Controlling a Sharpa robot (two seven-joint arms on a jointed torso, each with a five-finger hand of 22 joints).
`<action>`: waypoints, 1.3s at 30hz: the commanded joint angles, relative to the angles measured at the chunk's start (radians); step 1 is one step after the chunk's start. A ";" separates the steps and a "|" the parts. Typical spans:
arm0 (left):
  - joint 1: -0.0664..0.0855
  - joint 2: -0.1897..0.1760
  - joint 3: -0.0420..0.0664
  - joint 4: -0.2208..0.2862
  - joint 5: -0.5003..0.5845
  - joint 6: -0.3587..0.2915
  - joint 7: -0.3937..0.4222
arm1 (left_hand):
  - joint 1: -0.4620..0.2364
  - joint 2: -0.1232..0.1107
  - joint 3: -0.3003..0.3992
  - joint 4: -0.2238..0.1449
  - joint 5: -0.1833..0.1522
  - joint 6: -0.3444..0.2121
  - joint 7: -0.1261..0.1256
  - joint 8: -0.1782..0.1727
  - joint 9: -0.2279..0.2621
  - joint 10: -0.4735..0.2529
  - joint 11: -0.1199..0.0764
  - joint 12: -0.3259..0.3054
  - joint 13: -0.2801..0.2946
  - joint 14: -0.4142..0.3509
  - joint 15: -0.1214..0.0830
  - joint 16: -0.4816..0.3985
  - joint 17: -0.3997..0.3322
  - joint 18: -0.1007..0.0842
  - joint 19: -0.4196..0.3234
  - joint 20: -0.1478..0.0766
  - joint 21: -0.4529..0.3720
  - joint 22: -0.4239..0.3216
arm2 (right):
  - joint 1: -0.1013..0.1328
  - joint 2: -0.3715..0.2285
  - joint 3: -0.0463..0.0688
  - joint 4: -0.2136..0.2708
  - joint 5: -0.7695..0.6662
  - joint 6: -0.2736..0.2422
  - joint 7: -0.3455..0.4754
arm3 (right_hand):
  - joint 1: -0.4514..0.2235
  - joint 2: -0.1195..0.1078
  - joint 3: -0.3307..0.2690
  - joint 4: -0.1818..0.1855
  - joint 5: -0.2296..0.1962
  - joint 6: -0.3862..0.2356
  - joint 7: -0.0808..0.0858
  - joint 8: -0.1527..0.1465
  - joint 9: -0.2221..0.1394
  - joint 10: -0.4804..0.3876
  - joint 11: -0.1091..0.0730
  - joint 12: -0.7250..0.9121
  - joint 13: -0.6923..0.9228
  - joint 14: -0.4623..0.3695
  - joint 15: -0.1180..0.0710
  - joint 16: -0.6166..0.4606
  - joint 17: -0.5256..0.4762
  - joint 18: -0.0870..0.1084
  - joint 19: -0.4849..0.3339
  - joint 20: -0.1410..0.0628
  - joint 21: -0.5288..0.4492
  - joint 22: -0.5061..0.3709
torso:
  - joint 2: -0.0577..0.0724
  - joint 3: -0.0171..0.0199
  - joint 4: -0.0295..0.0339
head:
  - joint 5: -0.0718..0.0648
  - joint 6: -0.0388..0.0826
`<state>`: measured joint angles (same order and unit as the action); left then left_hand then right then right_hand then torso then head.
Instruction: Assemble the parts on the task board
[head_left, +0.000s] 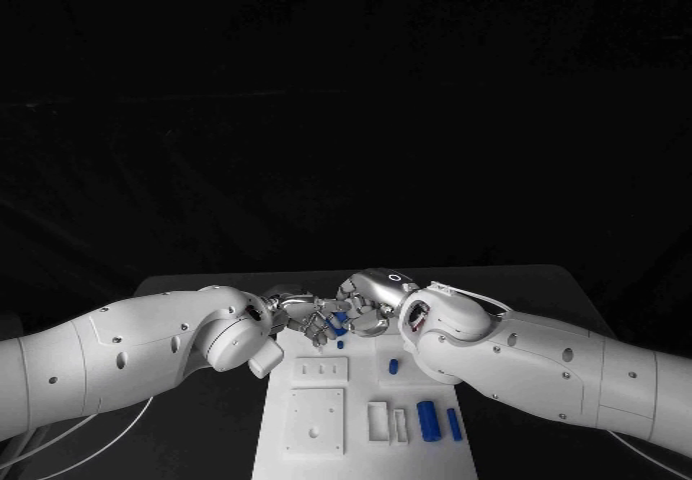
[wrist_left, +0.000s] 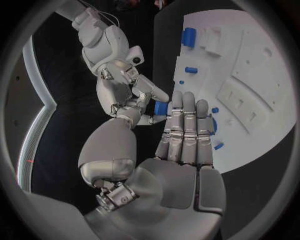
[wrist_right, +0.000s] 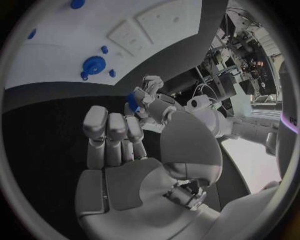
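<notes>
Both hands met over the far end of the board (head_left: 310, 425), fingertips nearly touching. The right hand (head_left: 372, 300) pinched a small blue part (wrist_left: 161, 108) between thumb and fingertip, its other fingers curled. The left hand (head_left: 296, 310) reached toward that part with fingers extended side by side; whether it gripped anything could not be told. The job looked barely begun: near the hands a blue gear (wrist_right: 94, 65) sat on the board with small pegs around it, while closer to the robot a cylinder (head_left: 427, 417) and other blue pieces lay loose beside white blocks, waiting.
</notes>
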<state>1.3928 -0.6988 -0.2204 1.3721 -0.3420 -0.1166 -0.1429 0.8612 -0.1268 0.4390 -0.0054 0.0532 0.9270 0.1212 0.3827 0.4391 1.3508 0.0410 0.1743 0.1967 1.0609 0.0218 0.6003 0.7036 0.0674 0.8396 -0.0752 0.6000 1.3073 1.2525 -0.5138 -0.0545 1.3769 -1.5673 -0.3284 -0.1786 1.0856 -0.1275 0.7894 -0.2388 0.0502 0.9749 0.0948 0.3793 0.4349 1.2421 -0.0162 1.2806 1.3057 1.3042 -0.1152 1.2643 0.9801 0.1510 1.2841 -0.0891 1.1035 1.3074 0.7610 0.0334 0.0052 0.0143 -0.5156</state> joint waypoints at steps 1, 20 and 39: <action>0.002 0.001 0.001 0.002 -0.008 0.010 -0.001 | 0.001 0.012 0.000 -0.010 -0.001 0.007 0.002 -0.005 0.001 0.001 0.000 -0.004 0.002 -0.004 0.000 0.004 0.000 0.004 -0.009 -0.002 0.007 0.019 | -0.001 0.002 -0.001 0.006 -0.010 0.021 -0.001 | -0.003 0.008 0.002 -0.004 0.006 0.042 -0.002 0.003 0.019 0.002 -0.001 0.002 0.001 0.001 -0.009 -0.004 0.001 0.111 0.001 -0.007 0.006 0.014 | 0.000 -0.0011 0.0012 | 0.000 0.000; 0.001 0.002 0.001 0.000 -0.007 0.009 -0.009 | 0.082 0.126 0.025 -0.151 0.072 0.030 -0.002 -0.019 0.007 0.011 -0.003 -0.011 0.033 -0.006 0.001 0.019 -0.013 -0.003 -0.012 0.000 0.022 0.014 | -0.009 0.013 -0.004 0.010 -0.005 0.022 0.001 | -0.006 0.011 0.004 -0.007 0.006 0.042 -0.002 0.001 0.019 0.003 -0.001 0.003 0.002 0.001 -0.009 -0.005 0.001 0.111 0.001 -0.007 0.005 0.014 | 0.001 0.0004 0.0020 | -0.001 -0.006; 0.001 0.005 0.000 0.001 -0.018 0.025 -0.022 | 0.124 0.167 0.133 -0.216 0.074 0.065 -0.015 -0.015 0.020 0.036 -0.014 -0.007 0.056 0.001 -0.002 0.032 -0.023 -0.007 -0.005 -0.003 0.033 0.012 | -0.013 0.019 -0.005 -0.003 -0.004 0.024 -0.004 | -0.007 0.012 0.006 -0.010 0.007 0.043 -0.002 0.001 0.020 0.003 -0.001 0.003 0.002 0.001 -0.010 -0.006 0.002 0.111 0.002 -0.007 0.005 0.013 | 0.002 0.0017 0.0007 | -0.002 -0.008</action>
<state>1.3921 -0.6971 -0.2219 1.3683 -0.3497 -0.1152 -0.1713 0.9757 0.0338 0.5659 -0.2200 0.1304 0.9861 0.1084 0.3594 0.4536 1.3793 0.0264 0.1695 0.2520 1.0609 0.0217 0.6298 0.6812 0.0611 0.8326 -0.0751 0.6302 1.3077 1.2416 -0.4980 -0.0580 1.3727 -1.5664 -0.3194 -0.1866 1.0769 -0.1287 0.7921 -0.2473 0.0543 0.9771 0.0926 0.3740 0.4512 1.2421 -0.0161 1.2806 1.3069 1.3044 -0.1192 1.2643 0.9806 0.1523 1.2860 -0.0874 1.1035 1.3073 0.7630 0.0346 0.0055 0.0129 -0.5235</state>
